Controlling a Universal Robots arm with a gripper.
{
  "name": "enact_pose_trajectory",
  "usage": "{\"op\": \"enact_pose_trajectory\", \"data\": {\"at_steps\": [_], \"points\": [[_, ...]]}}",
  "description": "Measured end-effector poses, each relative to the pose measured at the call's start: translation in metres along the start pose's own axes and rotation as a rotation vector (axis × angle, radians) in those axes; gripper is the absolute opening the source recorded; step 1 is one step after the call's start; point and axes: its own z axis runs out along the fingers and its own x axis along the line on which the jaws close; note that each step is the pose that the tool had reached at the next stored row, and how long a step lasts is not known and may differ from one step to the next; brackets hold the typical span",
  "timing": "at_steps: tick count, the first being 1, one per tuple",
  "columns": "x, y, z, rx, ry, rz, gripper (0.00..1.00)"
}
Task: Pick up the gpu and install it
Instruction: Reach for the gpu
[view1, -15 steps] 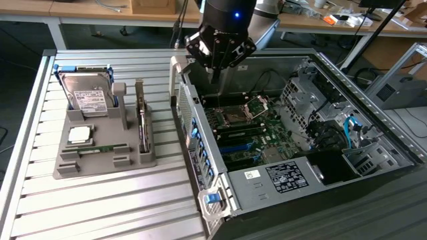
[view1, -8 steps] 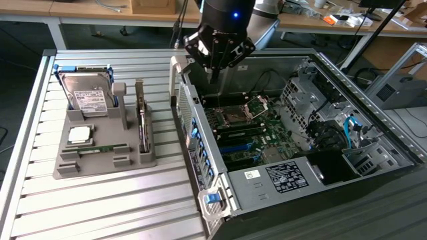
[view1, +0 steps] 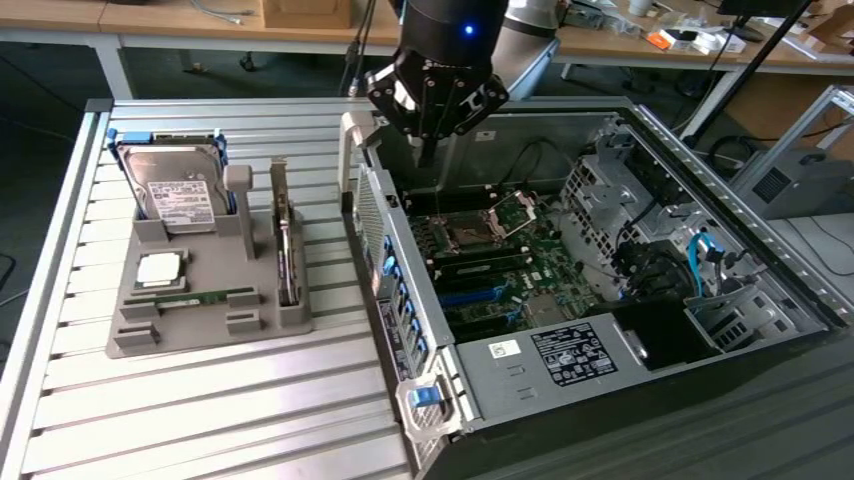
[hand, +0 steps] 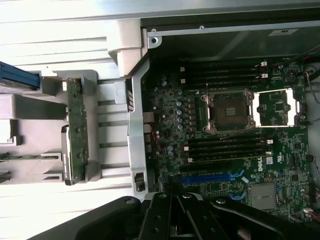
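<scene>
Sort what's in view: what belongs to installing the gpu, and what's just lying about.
For the job:
- gpu, on edge in the grey holder
- claw, over the open computer case
- motherboard inside it

Lying about, in the same holder:
- hard drive
- processor chip
- RAM stick

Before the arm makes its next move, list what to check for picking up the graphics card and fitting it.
1. Graphics card stands on edge in the grey holder: ok.
2. Gripper over the card: not ok; it hangs above the open computer case.
3. Case open, motherboard exposed: ok.
4. Blue slot free of any card: ok.
5. Hard drive apart from the card: ok.
6. Slot latch position: cannot tell.
</scene>
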Motion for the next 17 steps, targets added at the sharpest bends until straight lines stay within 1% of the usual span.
{"op": "enact_pose_trajectory", "data": {"at_steps": [17], "points": [[0.0038,-0.0003,-0.0001,0.0,0.0,0.0,0.11]]}}
